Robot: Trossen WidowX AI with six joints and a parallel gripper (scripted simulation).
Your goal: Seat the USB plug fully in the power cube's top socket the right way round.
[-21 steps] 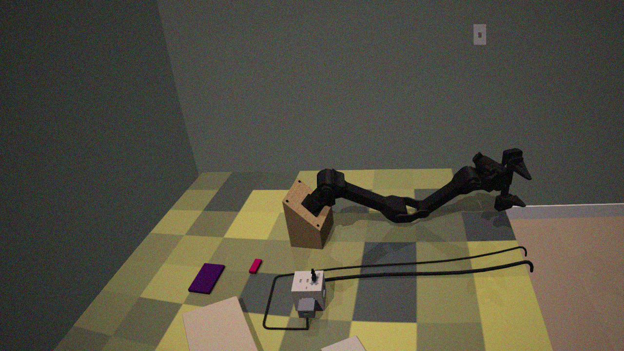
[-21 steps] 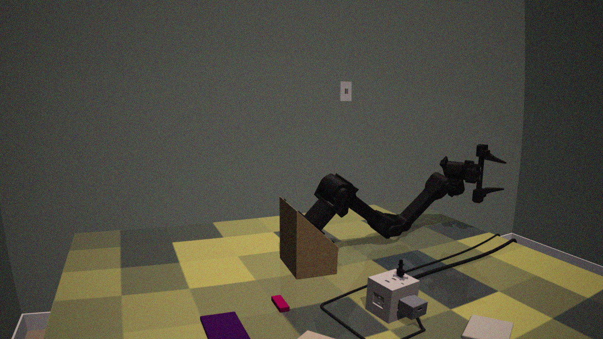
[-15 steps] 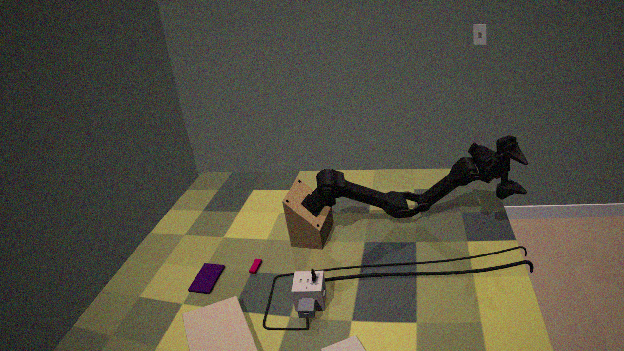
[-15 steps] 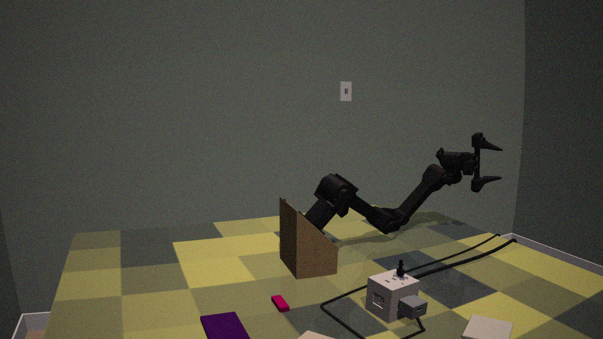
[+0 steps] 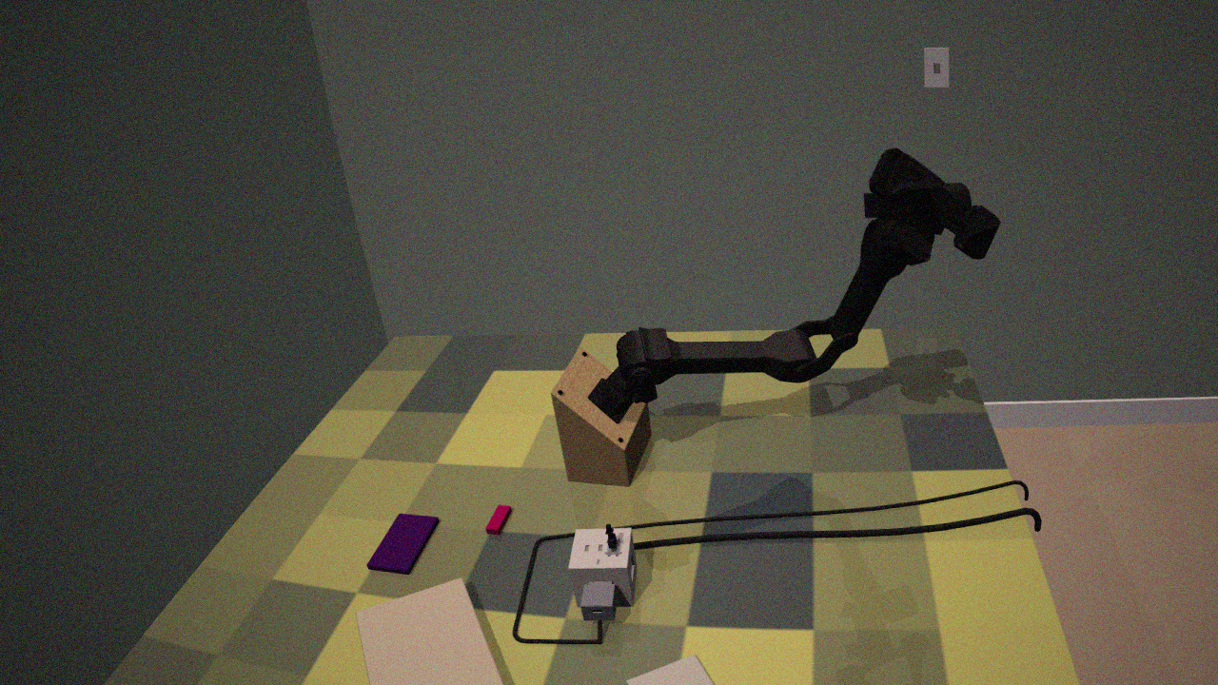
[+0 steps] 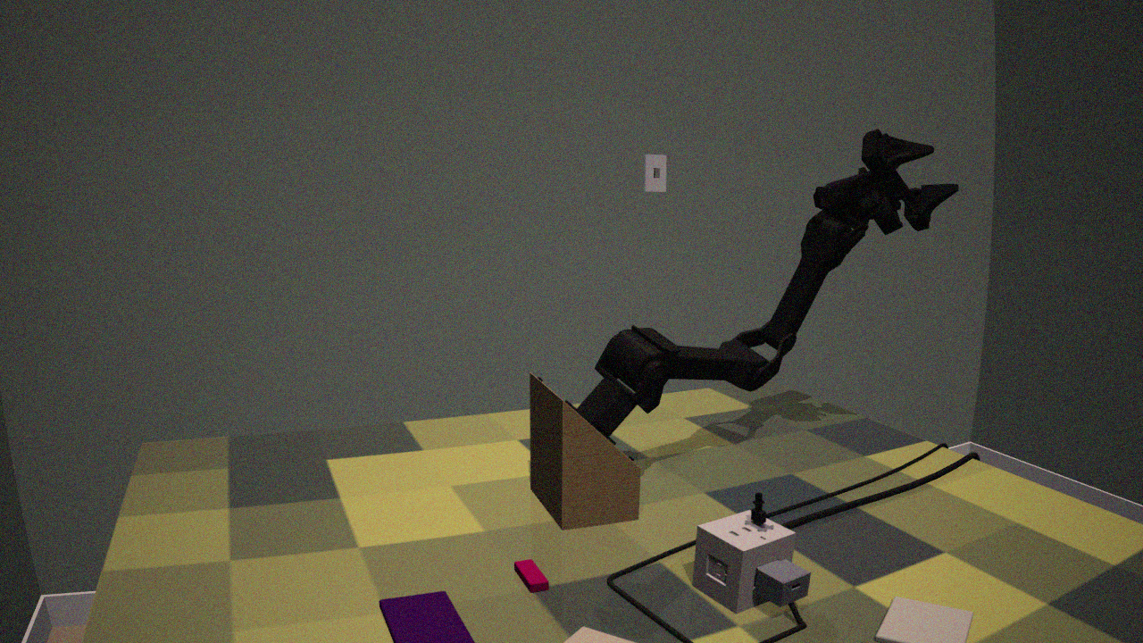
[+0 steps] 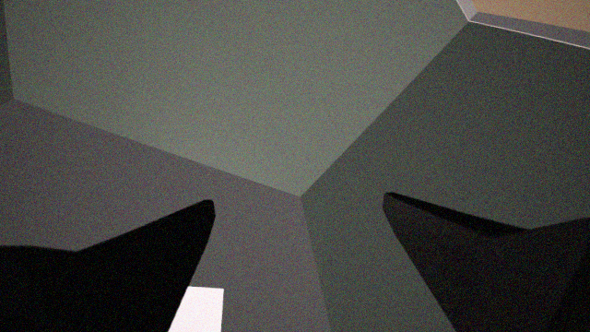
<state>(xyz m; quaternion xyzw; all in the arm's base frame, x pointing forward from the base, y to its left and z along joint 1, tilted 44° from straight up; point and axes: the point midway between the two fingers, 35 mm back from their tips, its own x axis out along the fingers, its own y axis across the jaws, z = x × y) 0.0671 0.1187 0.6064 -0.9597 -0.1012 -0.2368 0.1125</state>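
Note:
The white power cube (image 5: 600,549) (image 6: 731,551) stands on the table. The small black USB plug (image 5: 611,538) (image 6: 758,512) stands upright in its top face, near the back right corner in the top view. How deep it sits and which way round it is are too small to tell. My gripper (image 6: 945,169) (image 7: 300,205) is open and empty, high in the air, far up and to the right of the cube. In the top view its fingers are partly hidden by its own body. The cube is not in the wrist view.
A grey adapter (image 5: 598,599) (image 6: 783,581) sticks out of the cube's side. Black cables (image 5: 754,536) (image 6: 879,498) run from the cube to the right edge. A pink block (image 5: 499,519) (image 6: 530,575), a purple slab (image 5: 403,543) (image 6: 426,618) and pale slabs (image 5: 430,635) (image 6: 924,621) lie nearby.

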